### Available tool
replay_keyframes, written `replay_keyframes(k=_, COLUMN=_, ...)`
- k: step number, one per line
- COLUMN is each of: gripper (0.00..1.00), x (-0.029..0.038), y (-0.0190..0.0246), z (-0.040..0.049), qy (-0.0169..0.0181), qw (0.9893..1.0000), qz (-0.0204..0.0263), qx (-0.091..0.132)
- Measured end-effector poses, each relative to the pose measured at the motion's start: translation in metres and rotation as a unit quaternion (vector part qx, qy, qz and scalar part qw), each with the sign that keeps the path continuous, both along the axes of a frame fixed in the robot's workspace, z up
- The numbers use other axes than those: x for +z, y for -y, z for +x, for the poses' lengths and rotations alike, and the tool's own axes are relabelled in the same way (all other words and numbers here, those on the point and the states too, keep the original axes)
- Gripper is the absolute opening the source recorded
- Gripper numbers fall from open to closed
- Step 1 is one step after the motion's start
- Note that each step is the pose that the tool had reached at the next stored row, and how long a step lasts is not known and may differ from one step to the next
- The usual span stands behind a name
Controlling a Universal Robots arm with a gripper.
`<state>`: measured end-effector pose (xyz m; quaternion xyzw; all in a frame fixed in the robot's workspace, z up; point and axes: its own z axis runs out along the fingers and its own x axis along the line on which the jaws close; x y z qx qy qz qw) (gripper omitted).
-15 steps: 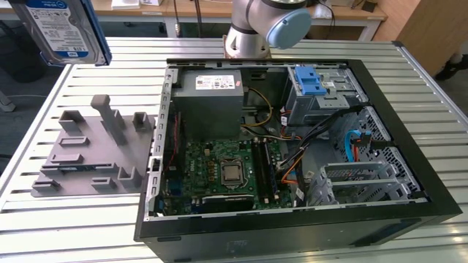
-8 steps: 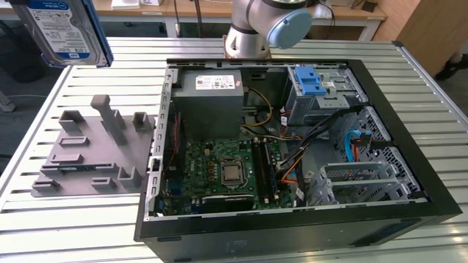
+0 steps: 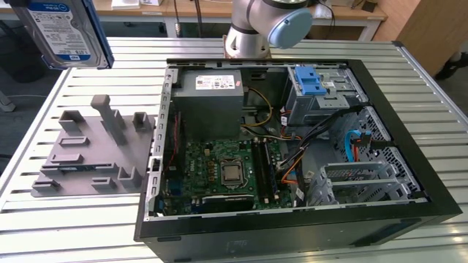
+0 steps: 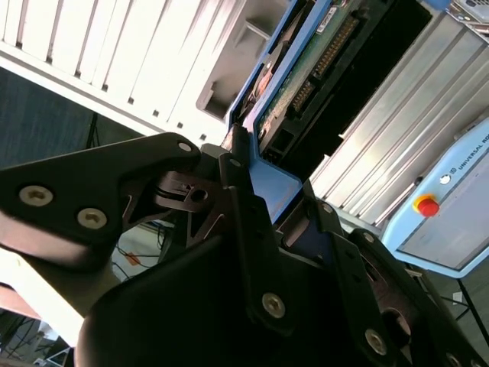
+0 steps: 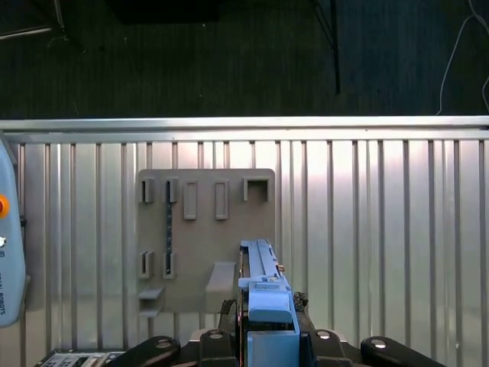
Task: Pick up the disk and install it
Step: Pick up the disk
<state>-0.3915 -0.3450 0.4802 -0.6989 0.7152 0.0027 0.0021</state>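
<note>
In the exterior view, the flat silver-grey disk (image 3: 62, 30), with a white-and-blue label and blue rails, hangs above the far corner of the slatted metal table (image 3: 87, 230) on the exterior view's left, well apart from the open black computer case (image 3: 292, 233). In the second wrist view, the black gripper (image 4: 271, 183) clamps the disk's blue rail. In the first wrist view, the disk stands edge-on over the grey moulded fixture plate (image 5: 206, 237).

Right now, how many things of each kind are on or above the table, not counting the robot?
disk, held in the air: 1
open computer case: 1
grey holder plate: 1
Total: 3
</note>
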Motion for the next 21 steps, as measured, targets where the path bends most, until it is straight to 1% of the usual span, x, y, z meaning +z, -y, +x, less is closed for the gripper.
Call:
replay_keyframes(k=13, gripper=0.36, x=0.0000, y=0.0019, z=0.0141, qy=0.0000, qw=1.0000, qz=0.0000, qx=0.000)
replay_keyframes(k=21, gripper=0.36, x=0.0000, y=0.0030, z=0.0198, qy=0.0000, qw=1.0000, qz=0.0000, qx=0.000)
